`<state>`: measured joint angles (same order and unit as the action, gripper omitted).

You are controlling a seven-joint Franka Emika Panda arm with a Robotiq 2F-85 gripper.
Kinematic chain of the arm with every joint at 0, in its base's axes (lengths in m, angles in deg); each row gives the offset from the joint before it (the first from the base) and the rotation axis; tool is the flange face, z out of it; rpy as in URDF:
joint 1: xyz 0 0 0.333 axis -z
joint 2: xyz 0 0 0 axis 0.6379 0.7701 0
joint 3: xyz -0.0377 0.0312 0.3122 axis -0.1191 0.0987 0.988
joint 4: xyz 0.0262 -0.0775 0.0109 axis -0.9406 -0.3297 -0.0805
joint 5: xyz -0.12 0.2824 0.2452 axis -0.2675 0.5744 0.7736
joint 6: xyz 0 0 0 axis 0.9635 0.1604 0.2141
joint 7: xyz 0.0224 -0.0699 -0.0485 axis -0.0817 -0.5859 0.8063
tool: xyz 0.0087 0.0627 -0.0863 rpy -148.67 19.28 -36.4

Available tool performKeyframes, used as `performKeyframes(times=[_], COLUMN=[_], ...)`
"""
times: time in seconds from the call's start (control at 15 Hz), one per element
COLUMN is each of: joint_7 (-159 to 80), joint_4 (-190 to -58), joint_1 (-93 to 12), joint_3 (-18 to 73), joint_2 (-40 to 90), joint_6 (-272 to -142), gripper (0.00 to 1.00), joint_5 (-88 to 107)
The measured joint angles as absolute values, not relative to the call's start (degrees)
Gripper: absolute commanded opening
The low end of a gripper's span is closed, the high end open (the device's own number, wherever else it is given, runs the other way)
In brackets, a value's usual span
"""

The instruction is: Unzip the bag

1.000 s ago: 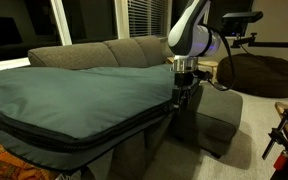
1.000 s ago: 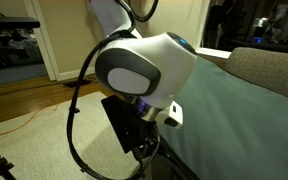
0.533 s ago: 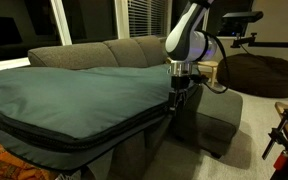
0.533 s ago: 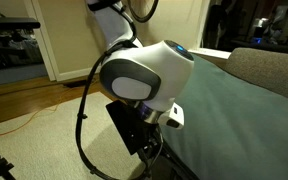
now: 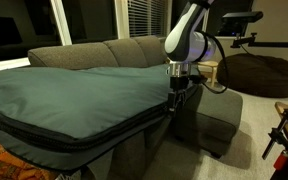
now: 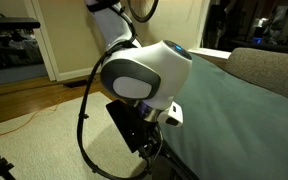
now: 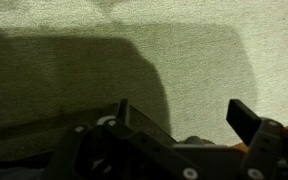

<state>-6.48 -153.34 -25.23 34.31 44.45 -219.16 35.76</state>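
Note:
The big teal-grey bag (image 5: 74, 95) lies flat across the sofa, with a dark zipper band (image 5: 74, 133) running along its front edge. Its fabric also fills the right side of an exterior view (image 6: 249, 110). My gripper (image 5: 176, 97) hangs straight down at the bag's narrow right end, close against its edge. In the wrist view the gripper (image 7: 182, 108) has its two dark fingers (image 7: 246, 120) spread apart over pale carpet, with nothing held between them. The bag does not show clearly in the wrist view.
The grey sofa (image 5: 134, 50) carries the bag, and its low seat block (image 5: 219, 115) stands right beside the gripper. A dark brown beanbag (image 5: 259, 72) sits at the back right. A black cable (image 6: 76, 120) loops over the carpet and wooden floor.
The arm has leaned slightly left towards the bag's end since a second ago. It has hardly moved in the last half second. The jaws' state is unchanged.

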Motion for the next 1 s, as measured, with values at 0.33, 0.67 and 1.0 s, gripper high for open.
performKeyframes(times=[0.33, 0.67, 1.0], joint_7=[-9.8, -16.5, -21.5], joint_4=[-151.6, -148.8, -146.0], joint_1=[-25.7, -26.1, -26.1], joint_3=[34.8, 34.6, 33.0], joint_2=[46.7, 50.0, 52.1], joint_6=[-222.7, -225.7, -226.0], gripper=[1.0, 1.0, 1.0], joint_5=[32.8, 30.1, 27.5])
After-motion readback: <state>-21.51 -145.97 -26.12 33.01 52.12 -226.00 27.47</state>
